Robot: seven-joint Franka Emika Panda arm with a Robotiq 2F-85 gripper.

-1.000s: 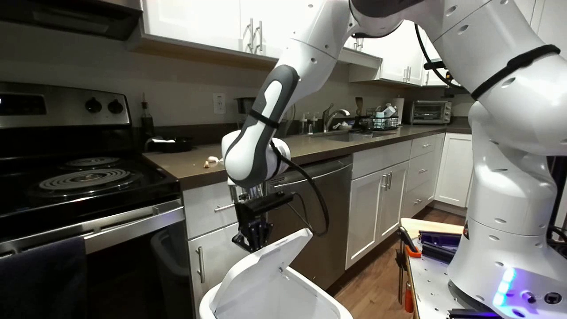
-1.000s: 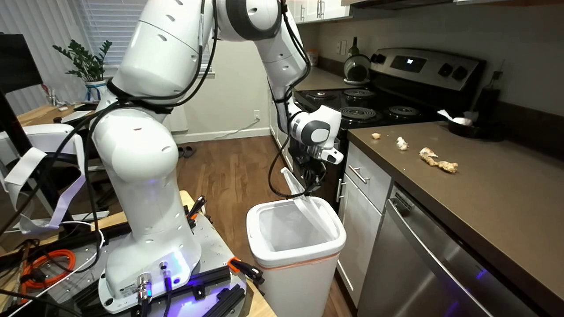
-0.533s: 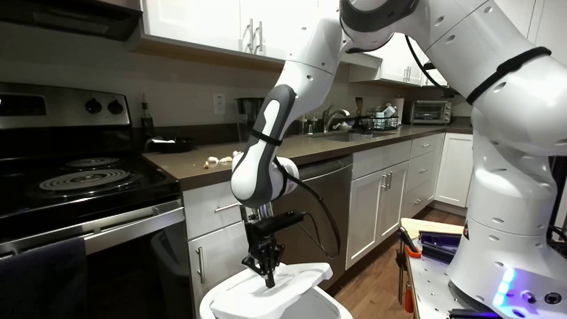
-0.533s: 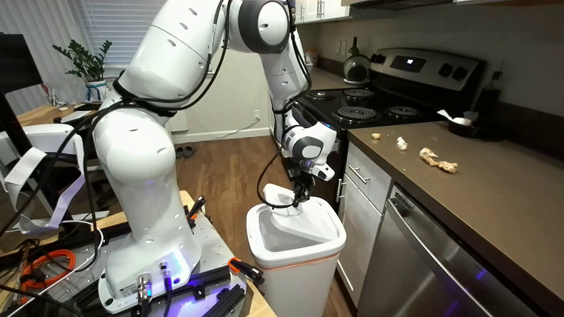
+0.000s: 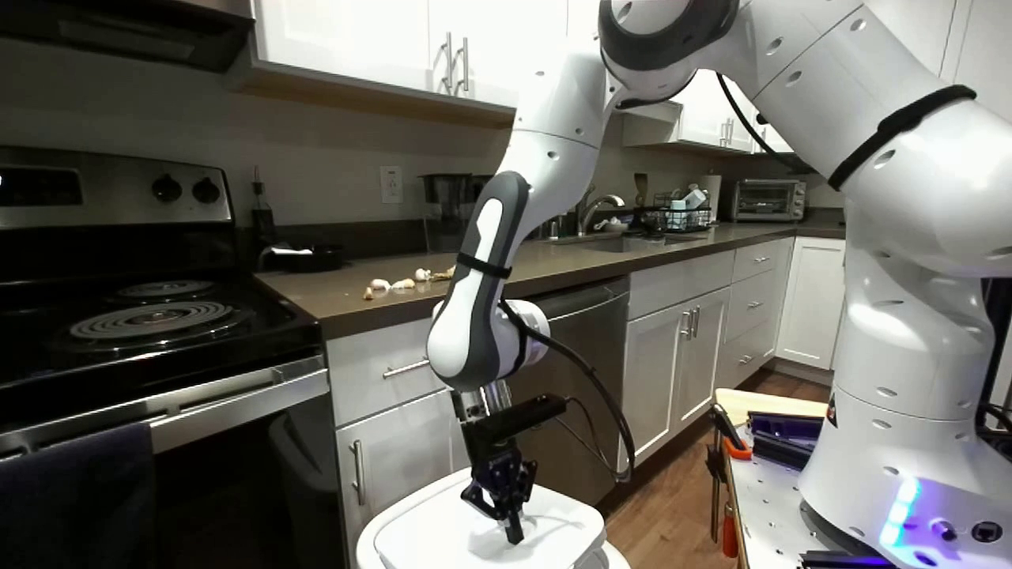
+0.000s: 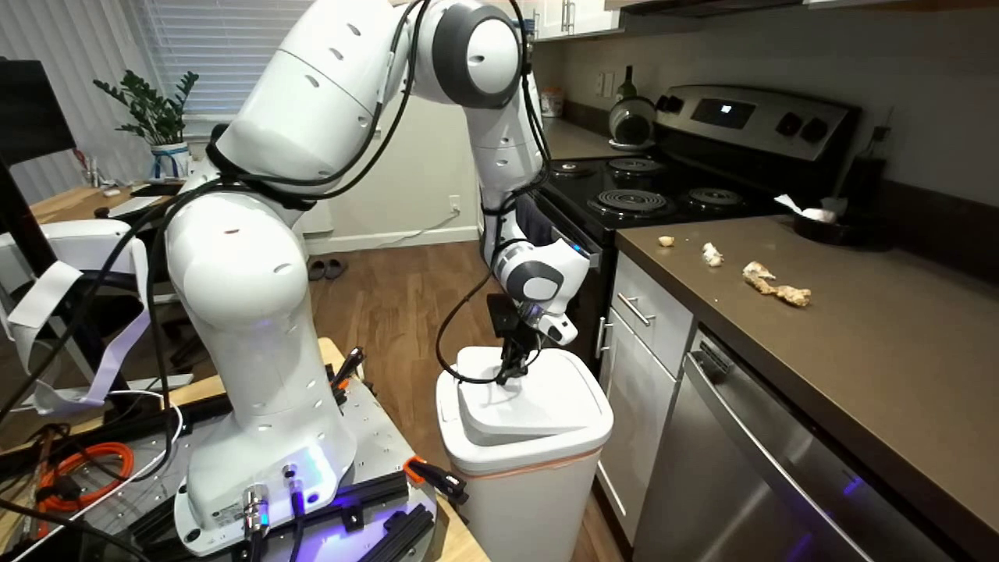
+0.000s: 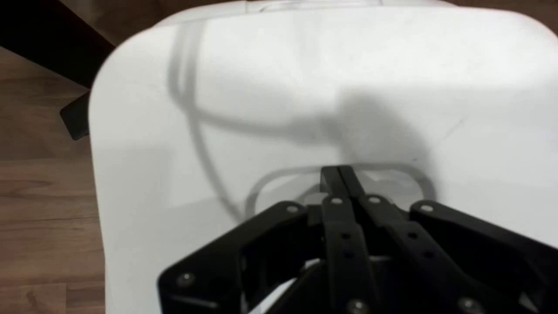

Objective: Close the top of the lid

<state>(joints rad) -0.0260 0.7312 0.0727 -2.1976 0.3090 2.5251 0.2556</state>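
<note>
The lid (image 6: pixel 542 404) stands slightly proud of the bin (image 6: pixel 527 507), so the gripper (image 7: pixel 338 169), closed and gripping nothing, should press evenly down near the raised edge.

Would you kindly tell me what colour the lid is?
The lid is white, clearest in the wrist view.

- Upper cabinets (image 5: pixel 348 47) were washed out in an exterior view; stove (image 5: pixel 158 348) sat dim.
- Blue-violet light (image 6: pixel 316 460) glowed on robot base (image 6: pixel 261 480).
- Wrist view: soft-edged shadows (image 7: pixel 383 126) crossed lid (image 7: pixel 270 56); dark gripper (image 7: pixel 338 169) looked slightly blurred.
</note>
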